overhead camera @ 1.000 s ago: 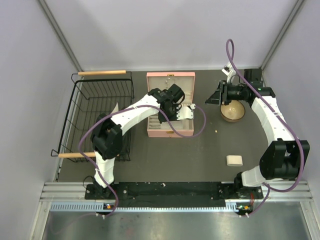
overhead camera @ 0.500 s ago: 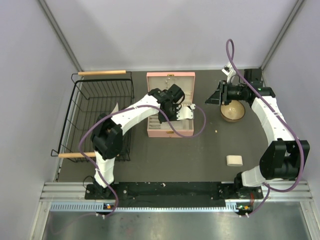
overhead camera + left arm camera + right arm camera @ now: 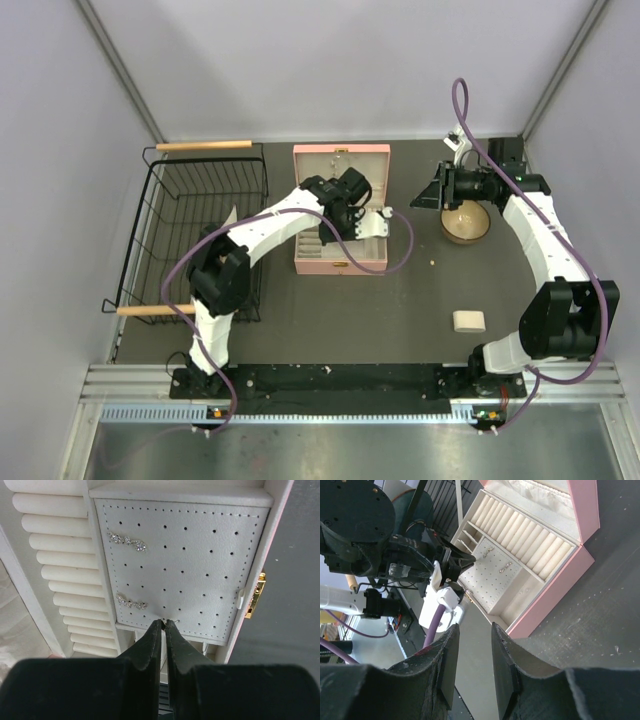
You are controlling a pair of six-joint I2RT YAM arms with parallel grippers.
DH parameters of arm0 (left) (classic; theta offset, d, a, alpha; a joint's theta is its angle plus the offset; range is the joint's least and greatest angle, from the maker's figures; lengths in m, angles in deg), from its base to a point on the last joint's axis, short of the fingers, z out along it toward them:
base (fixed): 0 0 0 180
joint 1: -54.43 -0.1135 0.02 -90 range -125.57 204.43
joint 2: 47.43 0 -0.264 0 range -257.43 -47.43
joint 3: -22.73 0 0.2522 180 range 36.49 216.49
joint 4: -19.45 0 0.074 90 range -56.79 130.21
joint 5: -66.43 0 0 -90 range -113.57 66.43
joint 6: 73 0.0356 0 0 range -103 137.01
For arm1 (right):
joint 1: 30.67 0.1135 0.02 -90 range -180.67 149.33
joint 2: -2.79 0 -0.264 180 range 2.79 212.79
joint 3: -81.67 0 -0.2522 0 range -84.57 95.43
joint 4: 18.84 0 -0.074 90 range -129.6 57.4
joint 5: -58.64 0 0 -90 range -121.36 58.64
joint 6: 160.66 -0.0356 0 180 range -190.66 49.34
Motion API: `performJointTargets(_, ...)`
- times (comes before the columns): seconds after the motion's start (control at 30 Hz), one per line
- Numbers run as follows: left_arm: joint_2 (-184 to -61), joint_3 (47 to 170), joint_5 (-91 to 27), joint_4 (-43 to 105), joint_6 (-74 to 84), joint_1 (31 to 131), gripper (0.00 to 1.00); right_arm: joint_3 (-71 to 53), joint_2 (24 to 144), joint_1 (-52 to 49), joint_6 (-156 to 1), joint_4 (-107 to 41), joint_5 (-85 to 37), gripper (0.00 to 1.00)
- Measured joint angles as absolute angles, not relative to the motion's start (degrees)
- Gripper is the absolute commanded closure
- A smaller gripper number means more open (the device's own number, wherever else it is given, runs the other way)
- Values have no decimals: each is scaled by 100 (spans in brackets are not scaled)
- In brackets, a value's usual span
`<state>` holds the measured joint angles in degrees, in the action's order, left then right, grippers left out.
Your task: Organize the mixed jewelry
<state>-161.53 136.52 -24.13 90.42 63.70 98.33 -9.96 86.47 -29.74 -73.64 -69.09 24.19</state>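
Observation:
The pink jewelry box lies open at the table's back middle. In the left wrist view its white perforated panel carries two sparkly earrings. My left gripper hovers at the panel's near edge. Its tips are pinched shut on a tiny earring whose thin silver pin pokes out beside them. My right gripper stands open and empty, raised beside the wooden bowl and facing the box. What the bowl holds does not show.
A black wire basket with wooden handles stands at the left. A small beige block lies at the front right, and a tiny pale bit lies on the mat below the bowl. Cream ring rolls fill the box's left part.
The left arm's elbow has shifted very slightly. The right arm and both grippers' openings look the same.

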Motion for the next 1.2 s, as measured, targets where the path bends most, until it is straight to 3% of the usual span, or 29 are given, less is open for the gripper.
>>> performJointTargets(1.2, -16053, 13379, -2153, 8673, 6208, 9953, 100, -1044, 8647, -2974, -7329, -6911, 2413, 67)
